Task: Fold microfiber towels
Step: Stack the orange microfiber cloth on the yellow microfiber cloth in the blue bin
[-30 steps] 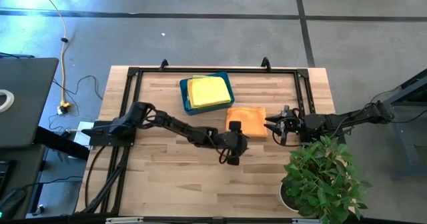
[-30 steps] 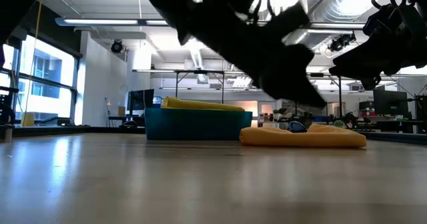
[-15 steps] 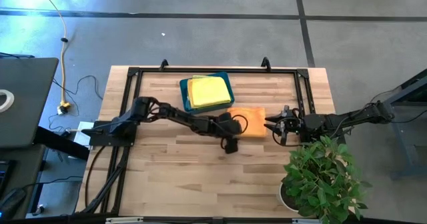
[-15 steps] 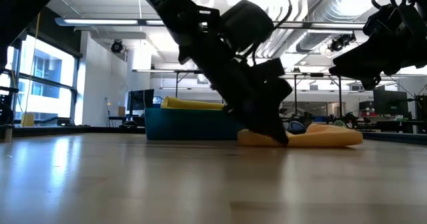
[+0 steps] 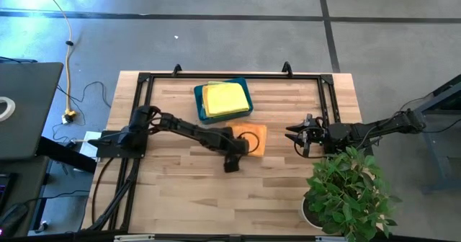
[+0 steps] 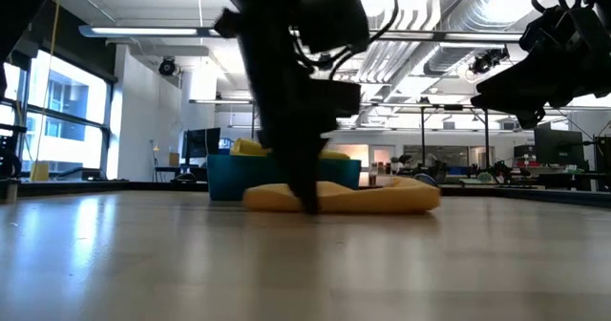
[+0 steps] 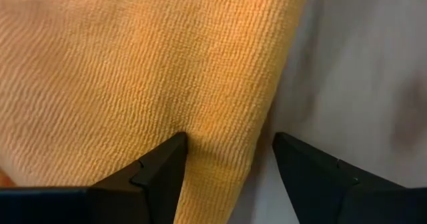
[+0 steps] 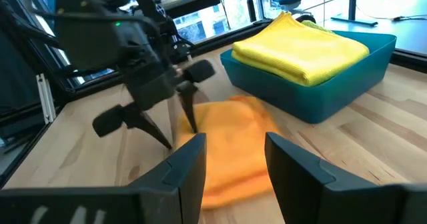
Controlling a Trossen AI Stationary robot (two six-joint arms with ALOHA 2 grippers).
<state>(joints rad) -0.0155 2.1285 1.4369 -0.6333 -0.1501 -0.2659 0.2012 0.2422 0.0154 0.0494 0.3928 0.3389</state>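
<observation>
i take the teal bin (image 5: 245, 106) as my landmark: it sits toward the far edge of the table (image 5: 173, 191) with a yellow towel (image 5: 222, 97) stacked inside. the orange towel (image 5: 253, 137) has just changed place; 1 second ago it lay off the bin's right corner, near the right arm, and now it lies folded on the wood directly in front of the bin, toward the middle. my left gripper (image 5: 232, 153) has swung with it and is down at the towel's near-left edge, fingers (image 7: 160, 167) spread apart and astride that edge, 1 on the cloth and 1 on bare wood, not clamped. the right gripper (image 5: 301, 140) waits well to the bin's right, beside the potted plant (image 5: 349, 191), fingers apart and empty. i read this as the towel dragged clear for tidying or stowing.
</observation>
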